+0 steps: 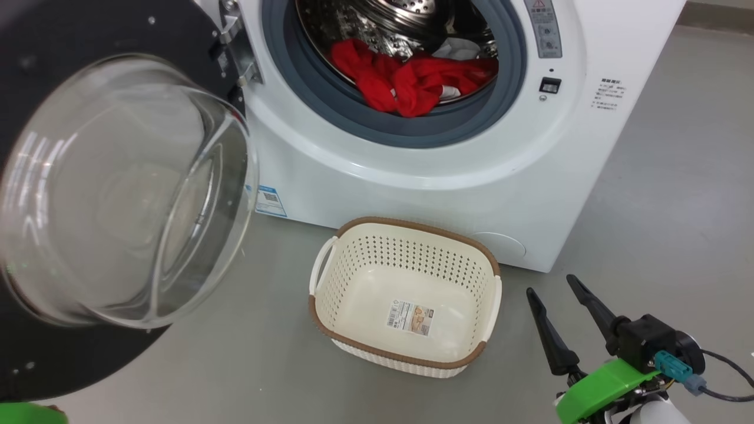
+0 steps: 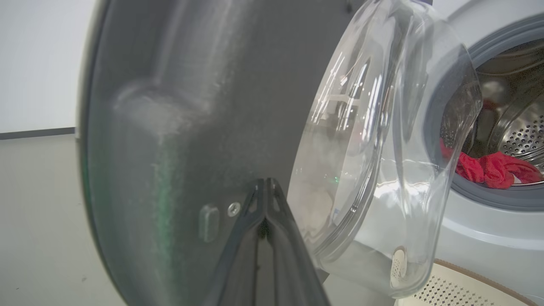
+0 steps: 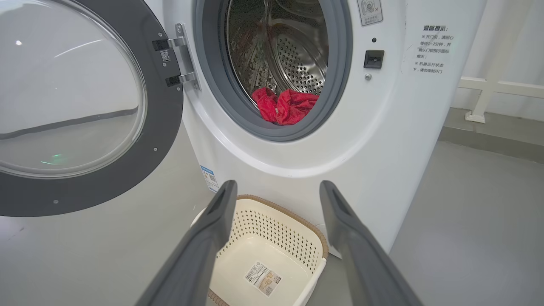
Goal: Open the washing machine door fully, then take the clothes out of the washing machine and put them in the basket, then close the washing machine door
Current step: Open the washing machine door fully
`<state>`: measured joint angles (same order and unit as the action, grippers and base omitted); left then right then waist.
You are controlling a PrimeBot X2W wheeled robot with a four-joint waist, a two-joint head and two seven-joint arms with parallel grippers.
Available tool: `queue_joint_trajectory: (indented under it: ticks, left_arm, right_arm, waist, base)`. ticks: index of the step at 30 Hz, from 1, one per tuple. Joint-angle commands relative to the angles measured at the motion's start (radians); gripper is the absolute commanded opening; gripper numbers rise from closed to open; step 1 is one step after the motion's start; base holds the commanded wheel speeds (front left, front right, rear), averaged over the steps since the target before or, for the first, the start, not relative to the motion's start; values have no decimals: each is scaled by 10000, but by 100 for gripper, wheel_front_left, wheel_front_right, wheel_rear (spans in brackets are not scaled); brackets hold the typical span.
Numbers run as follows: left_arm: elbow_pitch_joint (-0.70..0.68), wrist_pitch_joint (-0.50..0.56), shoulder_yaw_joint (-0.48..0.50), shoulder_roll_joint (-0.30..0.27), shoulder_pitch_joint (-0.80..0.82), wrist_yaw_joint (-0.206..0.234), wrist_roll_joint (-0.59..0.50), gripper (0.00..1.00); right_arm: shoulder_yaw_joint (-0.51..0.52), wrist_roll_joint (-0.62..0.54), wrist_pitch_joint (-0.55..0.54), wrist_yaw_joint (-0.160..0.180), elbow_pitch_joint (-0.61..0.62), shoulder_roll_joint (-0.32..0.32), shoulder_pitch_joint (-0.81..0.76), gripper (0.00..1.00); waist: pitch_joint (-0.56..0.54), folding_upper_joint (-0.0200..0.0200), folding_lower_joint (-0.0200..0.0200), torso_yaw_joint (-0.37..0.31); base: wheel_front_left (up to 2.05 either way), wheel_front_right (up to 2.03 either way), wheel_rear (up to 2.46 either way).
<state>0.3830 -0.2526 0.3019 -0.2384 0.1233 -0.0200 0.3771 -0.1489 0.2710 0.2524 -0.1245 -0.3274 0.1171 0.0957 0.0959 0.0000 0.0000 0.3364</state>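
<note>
The washing machine door [image 1: 35,353] stands open beside the washing machine [image 1: 412,171], red clothes [image 1: 406,79] inside, the basket [image 1: 412,225] in front. Left pincer [image 2: 265,182] pinched together, right pincer [image 1: 549,283] wide apart.

Head above, wrists low, apparently sharing basket [image 1: 412,253]

I see the black door [image 1: 118,194] swung wide, red clothes [image 1: 406,82] inside the white washing machine [image 1: 412,171], cream basket [image 1: 406,253] upright just before it.

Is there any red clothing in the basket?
No, the basket has just its paper label inside, while the red clothes lie inside the washing machine.
</note>
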Motion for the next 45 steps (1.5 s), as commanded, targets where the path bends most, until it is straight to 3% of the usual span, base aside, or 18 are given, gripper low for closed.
queue_joint_trajectory:
  ticks: [1,28,39,45]
  left_arm:
    - [27,-91,695,-600,546,-40,-143,0]
    - [2499,-91,2977,-1394,2563,-835,-1661,0]
    - [3252,-91,3257,-1538,2934,-1084,-1792,0]
    - [2987,-91,2846,-1221,2491,-1103,-1252,0]
  right_arm:
    - [-291,-136,93,-62,265,70,483,100]
    - [-271,-352,93,-62,353,169,1012,100]
    - [-241,-339,93,-62,241,144,1053,100]
    - [-297,-252,93,-62,162,87,959,100]
  waist:
    - [148,0,0,-120]
    - [973,0,0,-602]
    - [799,0,0,-598]
    - [493,0,0,-594]
  base:
    - [0,0,0]
    - [0,0,0]
    - [0,0,0]
    - [0,0,0]
